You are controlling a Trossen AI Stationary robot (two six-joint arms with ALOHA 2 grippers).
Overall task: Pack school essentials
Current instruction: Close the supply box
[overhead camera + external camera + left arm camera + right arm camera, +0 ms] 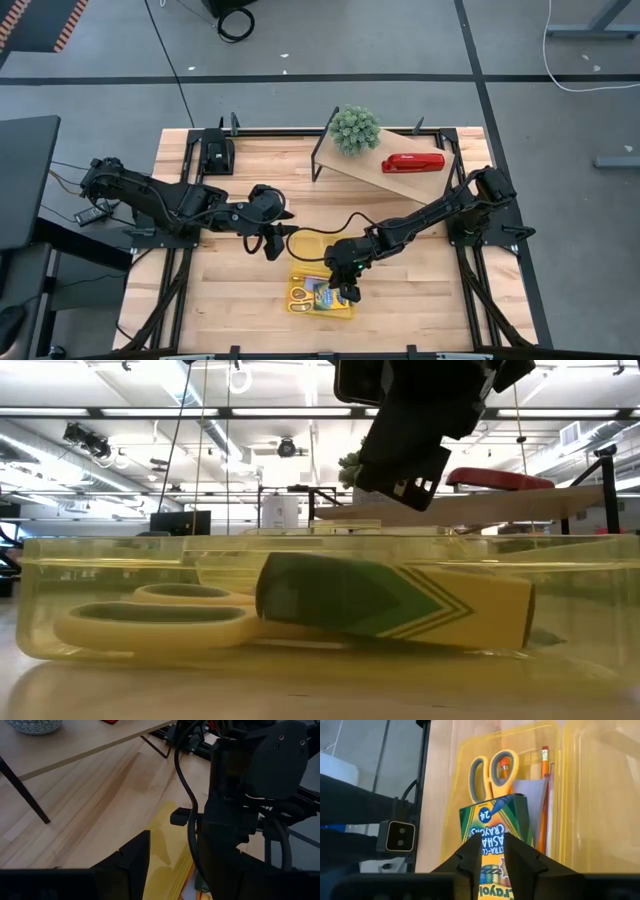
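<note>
- Right gripper hangs over the clear yellow plastic case, fingers pointing down at the green-and-yellow cardboard crayon box.
- Right wrist view: the two dark fingertips sit either side of the crayon box's near end, a narrow gap between them with the box showing through. Grip or release: cannot tell.
- Crayon box lies inside the case, directly below the right gripper; low view shows it tilted, one end propped on the other contents.
- Yellow-handled scissors lie in the case just beyond the crayon box, handles away from the gripper.
- Orange pencils and a pale square notepad sit beside the crayon box, along the case's hinge side.
- Case lid lies open flat, next to the tray half.
- Left gripper waits just beside the case's far edge, jaws parted, nothing between them.
- Red stapler and round green potted plant stand on the raised wooden shelf, well beyond both grippers.
</note>
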